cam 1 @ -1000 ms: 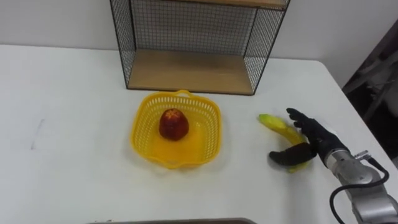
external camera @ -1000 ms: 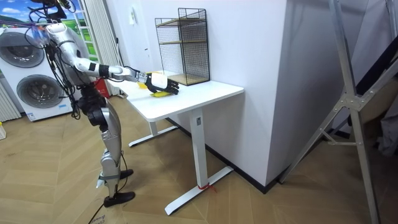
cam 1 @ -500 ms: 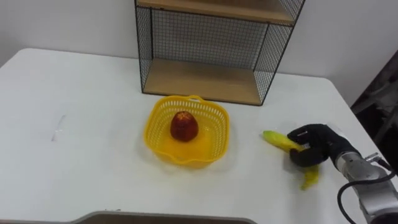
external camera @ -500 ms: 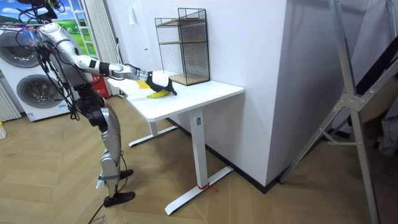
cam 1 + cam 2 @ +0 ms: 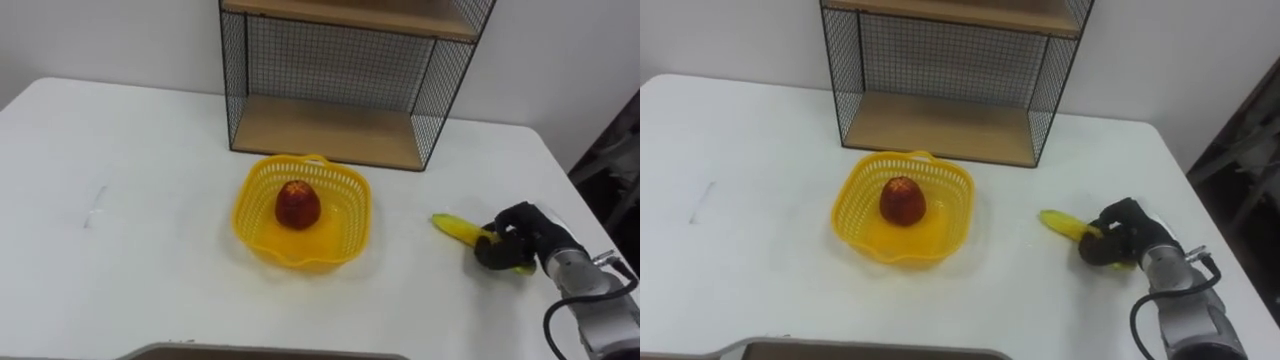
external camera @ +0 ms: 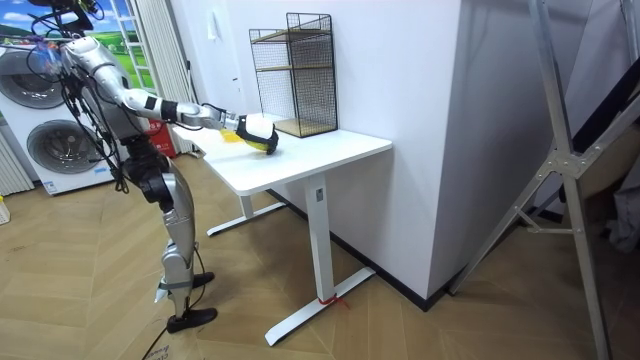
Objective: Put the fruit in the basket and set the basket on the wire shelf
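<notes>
- My right hand (image 5: pixel 515 240) has its fingers curled round the banana (image 5: pixel 455 228), close to the right edge of the worktop (image 5: pixel 130 220). The banana's free tip points toward the basket.
- I cannot tell whether the banana rests on the worktop or hangs just off it.
- The yellow basket (image 5: pixel 345 225) sits mid-worktop, well apart from the hand, with a red apple (image 5: pixel 297 203) lying inside it.
- The wire shelf (image 5: pixel 330 130) stands just behind the basket, against the wall.
- In the room view the robot stands at the worktop's end on the room view's left. Its right arm is stretched out over the top, and washing machines (image 6: pixel 55 130) stand behind it.
</notes>
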### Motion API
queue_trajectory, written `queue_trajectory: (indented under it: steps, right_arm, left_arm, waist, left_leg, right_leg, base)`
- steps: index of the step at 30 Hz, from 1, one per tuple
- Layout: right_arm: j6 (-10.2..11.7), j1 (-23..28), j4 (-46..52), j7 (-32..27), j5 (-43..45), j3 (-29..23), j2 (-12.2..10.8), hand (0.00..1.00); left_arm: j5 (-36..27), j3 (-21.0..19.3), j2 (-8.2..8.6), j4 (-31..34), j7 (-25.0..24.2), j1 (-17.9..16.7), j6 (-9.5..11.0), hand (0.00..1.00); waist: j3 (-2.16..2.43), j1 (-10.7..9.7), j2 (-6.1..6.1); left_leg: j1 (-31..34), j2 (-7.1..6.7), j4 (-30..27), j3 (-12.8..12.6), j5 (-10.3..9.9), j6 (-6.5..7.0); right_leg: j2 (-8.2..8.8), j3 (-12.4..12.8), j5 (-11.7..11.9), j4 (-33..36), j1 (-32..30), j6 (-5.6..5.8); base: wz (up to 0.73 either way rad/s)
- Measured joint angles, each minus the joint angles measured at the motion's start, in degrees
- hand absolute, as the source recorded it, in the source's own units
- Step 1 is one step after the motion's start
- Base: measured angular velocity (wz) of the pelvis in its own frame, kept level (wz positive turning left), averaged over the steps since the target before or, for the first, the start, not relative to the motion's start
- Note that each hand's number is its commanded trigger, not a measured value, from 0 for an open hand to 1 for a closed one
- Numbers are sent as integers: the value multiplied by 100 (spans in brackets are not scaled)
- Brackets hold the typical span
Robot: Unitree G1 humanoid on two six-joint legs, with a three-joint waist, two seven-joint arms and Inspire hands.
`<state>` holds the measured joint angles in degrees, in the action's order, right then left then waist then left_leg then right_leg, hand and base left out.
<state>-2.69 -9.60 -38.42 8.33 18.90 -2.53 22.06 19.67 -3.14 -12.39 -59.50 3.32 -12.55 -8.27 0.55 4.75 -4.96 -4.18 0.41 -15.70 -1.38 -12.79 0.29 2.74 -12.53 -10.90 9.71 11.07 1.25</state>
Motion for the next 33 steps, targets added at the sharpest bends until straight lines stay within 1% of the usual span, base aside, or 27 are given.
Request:
queue_trajectory:
  steps: [1,3,5,6,8,9,12,14,19,20,22,24,25,27,30,33]
  right_arm:
    - [-83,85,205,1,-123,1,-15,100]
    - [-137,205,513,82,-300,14,-19,100]
    - [-220,332,891,211,-360,19,-21,100]
    - [-245,446,1157,301,-518,24,-21,100]
    - [-260,585,1485,382,-899,136,-33,100]
    - [-278,609,1674,435,-1201,216,-56,100]
    - [-294,628,2202,503,-1847,322,-113,100]
    - [-293,627,2446,519,-2168,326,-118,100]
    - [-297,626,3085,552,-2977,340,-142,100]
    - [-297,626,3169,547,-3001,338,-158,100]
    - [-297,627,3477,528,-3008,337,-265,100]
    - [-295,627,3658,504,-3046,337,-322,100]
    - [-294,627,3769,483,-3090,338,-399,100]
    - [-292,627,3919,488,-3154,346,-472,100]
    - [-288,625,4199,549,-3144,365,-474,100]
    - [-274,623,4359,565,-2903,419,-474,100]
  left_arm:
    - [0,11,3,-15,-3,43,2,0]
    - [1,23,9,-25,-8,92,8,0]
    - [16,21,45,-22,-10,111,23,0]
    - [18,22,61,-10,-10,109,32,0]
    - [10,25,63,9,-9,92,35,0]
    - [6,51,66,10,-8,93,35,0]
    - [3,71,75,152,-9,81,46,0]
    - [4,67,74,166,-8,85,87,0]
    - [11,83,90,158,12,-33,90,0]
    - [11,83,93,158,21,-51,89,0]
    - [20,82,113,153,37,-113,86,0]
    - [17,82,134,143,37,-116,85,0]
    - [12,83,148,119,37,-115,85,0]
    - [13,82,165,87,34,-101,88,0]
    - [13,72,169,87,19,-99,98,0]
    - [8,83,168,87,-9,-69,134,0]
  waist:
    - [2,2,11]
    - [7,-5,39]
    - [-3,7,84]
    - [-16,6,103]
    - [-23,8,109]
    - [-39,7,127]
    - [-65,-12,166]
    - [-64,-9,176]
    - [-59,15,170]
    - [-59,11,171]
    - [-60,-2,173]
    - [-59,5,172]
    - [-59,5,172]
    - [-57,20,168]
    - [-55,30,164]
    - [-51,38,155]
  left_leg:
    - [26,4,0,-18,0,0]
    - [51,12,5,-60,0,0]
    - [80,21,14,-130,-1,2]
    - [86,21,28,-155,-2,3]
    - [96,26,45,-180,-1,4]
    - [106,29,48,-191,-1,4]
    - [158,25,42,-198,1,8]
    - [158,15,46,-170,3,11]
    - [142,12,47,-168,4,12]
    - [140,11,51,-168,5,12]
    - [144,12,96,-170,5,12]
    - [132,10,112,-170,6,12]
    - [111,10,118,-169,6,12]
    - [108,11,125,-179,7,11]
    - [118,11,127,-191,7,12]
    - [178,20,98,-210,7,12]
  right_leg:
    - [0,21,0,3,-24,0]
    - [-4,80,0,13,-75,0]
    - [-6,151,3,26,-117,-5]
    - [-3,174,4,27,-137,-6]
    - [-3,209,4,41,-210,-6]
    - [-4,232,4,42,-220,-6]
    - [-1,241,5,44,-243,-6]
    - [4,227,5,35,-233,-5]
    - [8,209,4,13,-227,-5]
    - [8,212,4,12,-229,-5]
    - [8,206,4,9,-228,-4]
    - [7,202,4,4,-215,-4]
    - [7,192,4,3,-196,-4]
    - [6,200,4,6,-206,-4]
    - [7,218,4,7,-225,-4]
    - [-1,241,6,14,-290,-6]
  base:
    - [-6]
    - [-14]
    - [-19]
    - [-10]
    - [-10]
    - [-8]
    - [0]
    - [5]
    - [0]
    - [0]
    - [0]
    - [0]
    - [0]
    - [-2]
    - [-1]
    - [-3]
